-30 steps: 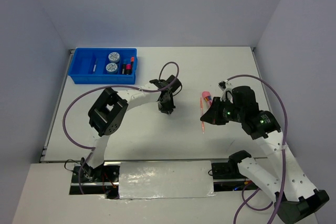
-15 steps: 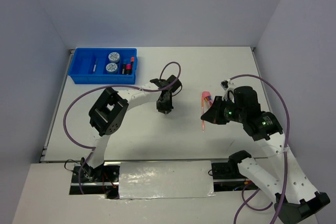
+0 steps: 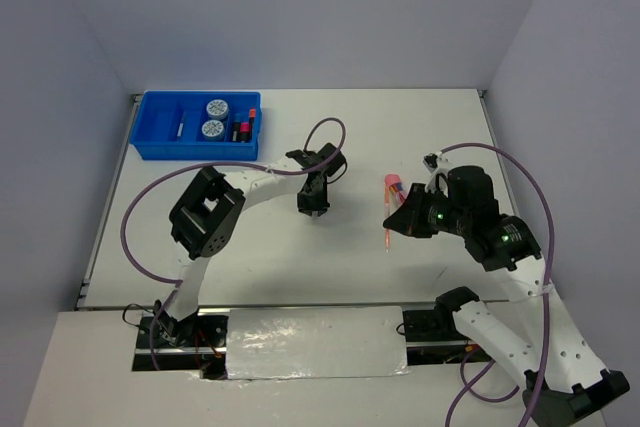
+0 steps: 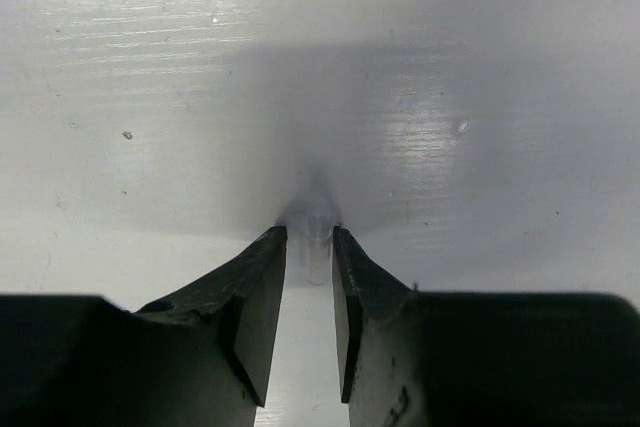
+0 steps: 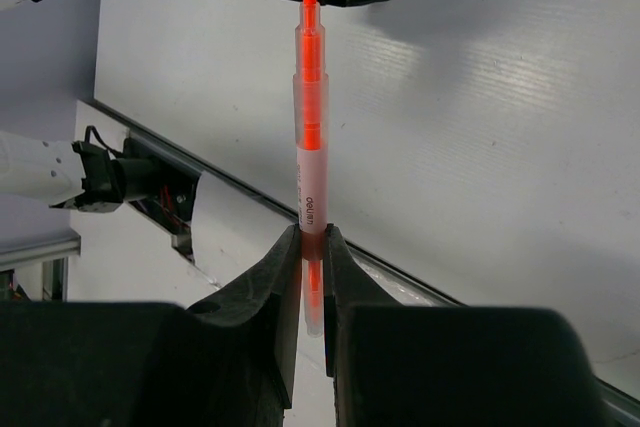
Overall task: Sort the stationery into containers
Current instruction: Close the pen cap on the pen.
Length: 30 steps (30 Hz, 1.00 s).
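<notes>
**Jaws of the right gripper (image 5: 312,237) pinch the orange pen (image 5: 309,137) near one end**

Most of the pen sticks out past the fingertips, over the right half of the table (image 3: 450,127). The left gripper (image 4: 309,242) has its jaws slightly apart with a small clear cap between them. The pen looks light, stiff and smooth. Held this far off its middle it may swivel, so a hold nearer the middle would be steadier. The blue tray (image 3: 160,142) sits well apart, far left.

Robot lab cell: plain walls (image 3: 300,17), white table (image 3: 400,137).
</notes>
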{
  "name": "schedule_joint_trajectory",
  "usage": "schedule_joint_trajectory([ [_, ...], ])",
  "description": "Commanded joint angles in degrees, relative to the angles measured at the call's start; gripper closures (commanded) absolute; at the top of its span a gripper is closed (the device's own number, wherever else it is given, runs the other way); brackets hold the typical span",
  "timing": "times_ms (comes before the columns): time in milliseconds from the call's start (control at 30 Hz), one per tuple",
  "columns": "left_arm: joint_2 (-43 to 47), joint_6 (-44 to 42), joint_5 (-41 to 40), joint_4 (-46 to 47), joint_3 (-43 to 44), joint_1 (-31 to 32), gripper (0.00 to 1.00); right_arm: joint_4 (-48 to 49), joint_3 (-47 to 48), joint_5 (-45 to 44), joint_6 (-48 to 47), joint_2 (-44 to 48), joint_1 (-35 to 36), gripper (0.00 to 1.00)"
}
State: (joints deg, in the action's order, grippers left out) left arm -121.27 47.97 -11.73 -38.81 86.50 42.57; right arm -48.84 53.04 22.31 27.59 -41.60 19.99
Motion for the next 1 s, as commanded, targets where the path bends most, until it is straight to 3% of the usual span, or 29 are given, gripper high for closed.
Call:
schedule_joint_trajectory([
  [0,-12.06,-2.17,-6.64,-9.01,-9.59,-0.91,0.59,3.05,0.58,0.81,0.53,1.09,-0.3,1.0],
  [233,-12.58,-2.87,-6.48,-8.31,-10.03,-0.64,0.71,4.19,0.05,1.69,1.14,1.97,-0.3,1.0],
  [267,-12.67,-3.05,-5.68,-7.61,-10.12,-0.64,0.89,4.28,0.05,1.69,1.06,1.97,-0.3,1.0],
  [300,-12.41,-3.14,-4.98,-7.16,-10.3,-0.64,1.0,4.37,0.05,1.86,1.06,2.05,-0.3,1.0],
  [433,-8.12,-2.7,-1.11,-4.97,-11.35,-1.08,1.0,5.94,-1.0,4.75,-0.6,2.4,-0.3,1.0],
  [533,-0.04,-3.22,1.09,-4.26,-9.87,-1.7,1.0,9.97,-5.37,9.4,-1.4,3.19,-0.39,1.0],
  [700,13.15,-5.07,9.76,-2.69,-1.34,-4.16,1.0,16.05,-11.72,12.32,-0.7,3.55,-0.21,1.0],
  [833,23.34,-3.5,19.41,6.44,-0.71,-5.56,1.0,21.57,-13.57,14.77,1.67,2.23,-0.13,1.0],
  [967,34.31,1.33,28.76,26.38,-8.17,-7.23,1.0,27.29,-14.54,17.07,4.92,1.52,0.14,1.0],
])
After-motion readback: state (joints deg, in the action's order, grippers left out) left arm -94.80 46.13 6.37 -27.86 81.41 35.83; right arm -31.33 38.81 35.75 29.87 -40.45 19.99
